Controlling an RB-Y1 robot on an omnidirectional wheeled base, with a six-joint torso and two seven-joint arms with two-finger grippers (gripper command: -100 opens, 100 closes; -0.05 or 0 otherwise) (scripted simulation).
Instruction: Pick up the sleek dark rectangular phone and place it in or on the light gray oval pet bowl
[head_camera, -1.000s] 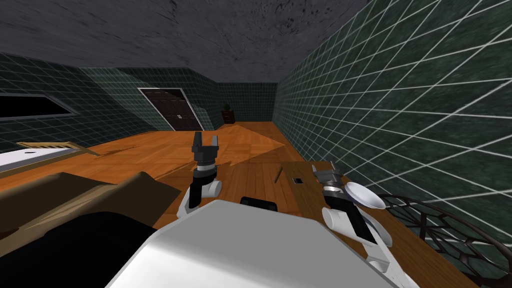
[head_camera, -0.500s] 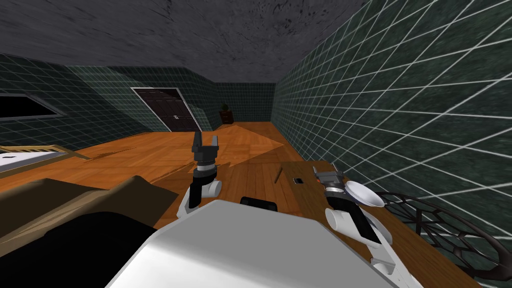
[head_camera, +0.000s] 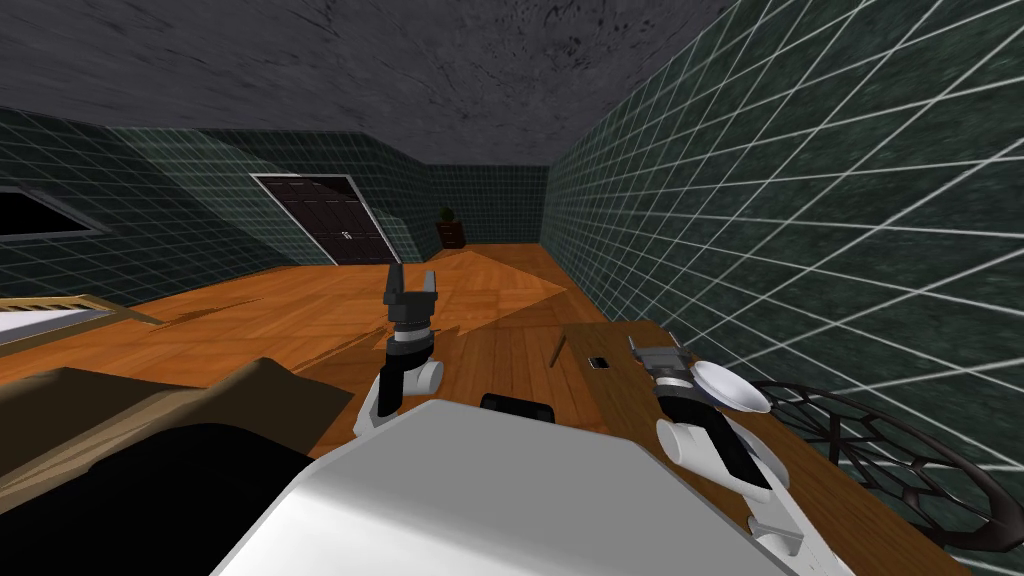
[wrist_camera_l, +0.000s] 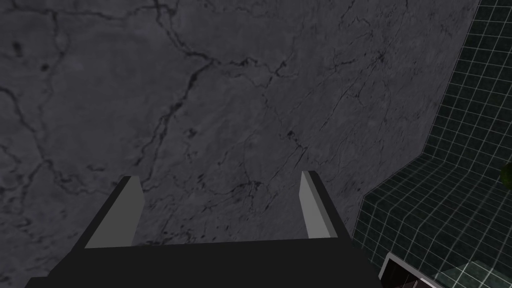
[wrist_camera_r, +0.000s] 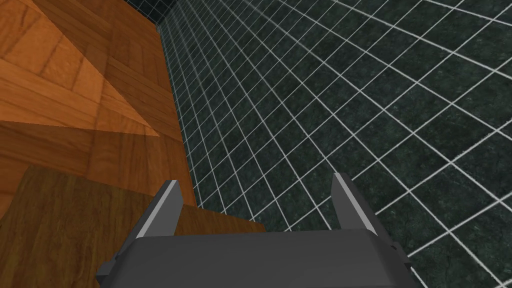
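The phone (head_camera: 599, 362) is a small dark rectangle lying flat on the brown wooden table (head_camera: 625, 405) by the tiled wall. The light grey oval bowl (head_camera: 732, 388) sits on the same table, nearer to me and closer to the wall. My right gripper (head_camera: 655, 346) hovers open between them, just right of the phone and touching neither. In the right wrist view my right gripper (wrist_camera_r: 255, 205) is empty, above the table's far corner (wrist_camera_r: 75, 225). My left gripper (head_camera: 412, 283) is raised over the floor, open; in its wrist view the left gripper (wrist_camera_l: 222, 210) holds nothing.
A thin dark stick (head_camera: 557, 350) shows just off the table's edge, left of the phone. A dark wire-frame chair (head_camera: 880, 455) stands at the right by the tiled wall (head_camera: 800, 250). A brown sofa (head_camera: 150, 420) lies at my left, a dark door (head_camera: 325, 220) across the wood floor.
My view has turned slightly to the right; the door and bed slid left. My right arm has edged a little toward the bowl. Phone and bowl lie as before.
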